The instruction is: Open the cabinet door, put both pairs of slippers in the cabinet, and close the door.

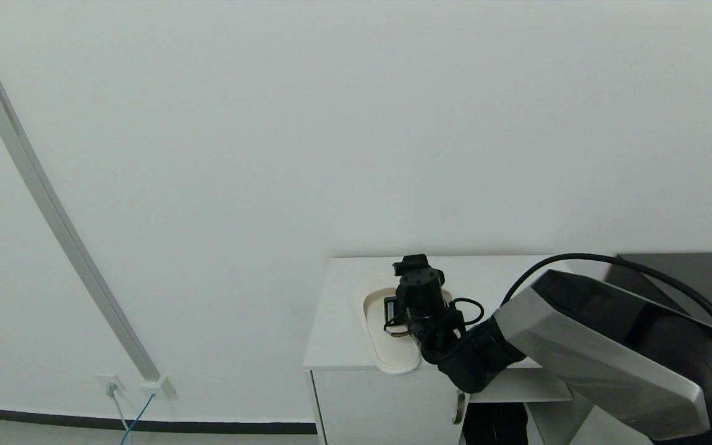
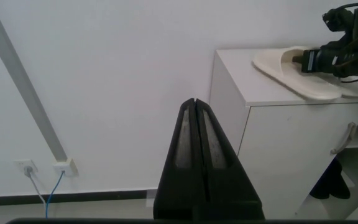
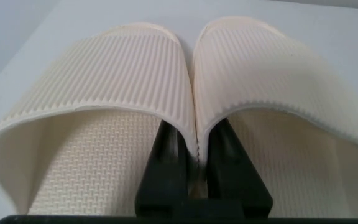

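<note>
Slippers: a pair of cream ribbed slippers [image 1: 393, 355] lies side by side, touching, on top of the white cabinet [image 1: 340, 327], at its front edge.
Right gripper: the right gripper [image 3: 196, 134] has one black jaw inside each slipper. The jaws are clamped on the two inner strap walls where the pair meets.
Left gripper: the left gripper [image 2: 195, 107] hangs in the air off the cabinet's left side. Its jaws are pressed together on nothing.
In the way: in the head view the right arm covers much of the pair.
Cabinet front: the left wrist view shows a door panel with a curved metal handle [image 2: 345, 137]. Beside it is an open compartment with dark things [image 2: 331, 183] too dim to identify.
Close up: the right wrist view shows the ribbed straps and dimpled insoles.
Around: a grey conduit strip [image 1: 53, 210] slants down the white wall to two wall sockets [image 1: 109, 382]. A blue cable [image 1: 139, 417] hangs from the sockets above a black skirting line [image 1: 207, 426].
</note>
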Controlling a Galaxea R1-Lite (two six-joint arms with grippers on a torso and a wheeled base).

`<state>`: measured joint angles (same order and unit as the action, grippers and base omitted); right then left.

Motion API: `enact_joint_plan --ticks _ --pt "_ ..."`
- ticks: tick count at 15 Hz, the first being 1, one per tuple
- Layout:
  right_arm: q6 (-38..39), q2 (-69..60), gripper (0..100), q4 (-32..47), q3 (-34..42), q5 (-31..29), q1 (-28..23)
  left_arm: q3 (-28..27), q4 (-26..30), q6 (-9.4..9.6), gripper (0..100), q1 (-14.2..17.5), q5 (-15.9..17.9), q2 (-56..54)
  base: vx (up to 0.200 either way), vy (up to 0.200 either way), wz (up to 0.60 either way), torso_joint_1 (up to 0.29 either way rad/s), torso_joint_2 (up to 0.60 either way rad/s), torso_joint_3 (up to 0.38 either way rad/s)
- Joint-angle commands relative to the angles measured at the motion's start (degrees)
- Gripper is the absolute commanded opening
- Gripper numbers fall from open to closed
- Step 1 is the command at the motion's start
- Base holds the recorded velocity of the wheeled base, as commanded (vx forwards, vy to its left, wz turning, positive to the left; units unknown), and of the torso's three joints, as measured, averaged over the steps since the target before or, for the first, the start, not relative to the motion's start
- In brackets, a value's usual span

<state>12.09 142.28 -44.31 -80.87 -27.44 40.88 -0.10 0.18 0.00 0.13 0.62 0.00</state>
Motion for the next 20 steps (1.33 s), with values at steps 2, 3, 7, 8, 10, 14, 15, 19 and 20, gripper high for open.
enact_joint_plan --ticks 2,3,7,8,10,14,15,19,20 --pt "0.0 -7.6 0 -0.4 5.6 0.5 0.0 0.0 0.0 0.09 0 0.0 0.1 0.0 0.0 0.0 0.0 0.0 0.0 0.0" --pt "0.0 -10.0 0 -0.8 7.8 0.7 0.0 0.0 0.0 0.0 0 0.0 0.1 0.0 0.0 0.0 0.0 0.0 0.0 0.0" --pt "0.0 -21.5 0 -0.6 18.5 4.5 0.4 0.0 0.0 0.09 0 0.0 0.1 0.0 0.0 0.0 0.0 0.0 0.0 0.0" --pt "0.0 -25.9 0 -0.8 23.5 7.1 1.1 0.0 0.1 0.09 0 0.0 0.1 0.0 0.0 0.0 0.0 0.0 0.0 0.0" --pt "0.0 -31.7 0 -0.8 29.7 11.4 1.8 0.0 0.0 0.18 0 0.0 0.2 0.0 0.0 0.0 0.0 0.0 0.0 0.0" --pt "0.2 -45.1 0 -0.2 41.5 24.4 2.0 0.0 0.0 0.26 0 0.0 0.2 0.0 0.0 0.0 0.0 0.0 0.0 0.0" --pt "-0.4 -45.6 0 -0.9 43.2 24.3 1.8 0.0 0.0 0.26 0 0.0 0.2 0.0 0.0 0.0 0.0 0.0 0.0 0.0" --pt "-14.8 -45.5 0 -10.2 49.6 25.5 -1.1 0.0 0.0 0.26 0 0.0 0.2 0.0 0.0 0.0 0.0 0.0 0.0 0.0" --pt "-15.7 -45.2 0 -13.0 51.0 26.4 -1.1 0.0 0.0 0.26 0 0.0 0.2 0.0 0.0 0.0 0.0 0.0 0.0 0.0"
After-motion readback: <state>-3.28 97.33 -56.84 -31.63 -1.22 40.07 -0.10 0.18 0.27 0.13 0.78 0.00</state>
